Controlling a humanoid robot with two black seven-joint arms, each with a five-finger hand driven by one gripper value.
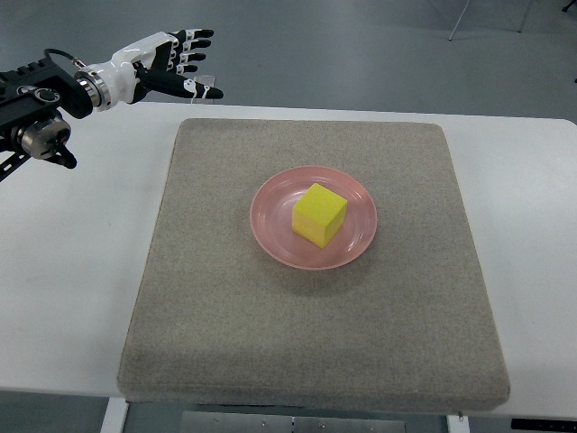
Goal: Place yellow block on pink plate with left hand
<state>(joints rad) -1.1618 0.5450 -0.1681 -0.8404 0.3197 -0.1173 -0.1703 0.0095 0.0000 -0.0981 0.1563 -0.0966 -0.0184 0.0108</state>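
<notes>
The block point(319, 214) is seated on the plate point(270, 225), mid-mat point(216, 307), unobstructed, while the left hand point(171, 63) is held upper left, fingers spread, empty.

Yellow block point(319, 214) on pink plate point(270, 221)

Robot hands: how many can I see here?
1. The left hand hangs open at the top left, past the mat's corner, away from the plate holding the block. The right one is out of view.
</notes>
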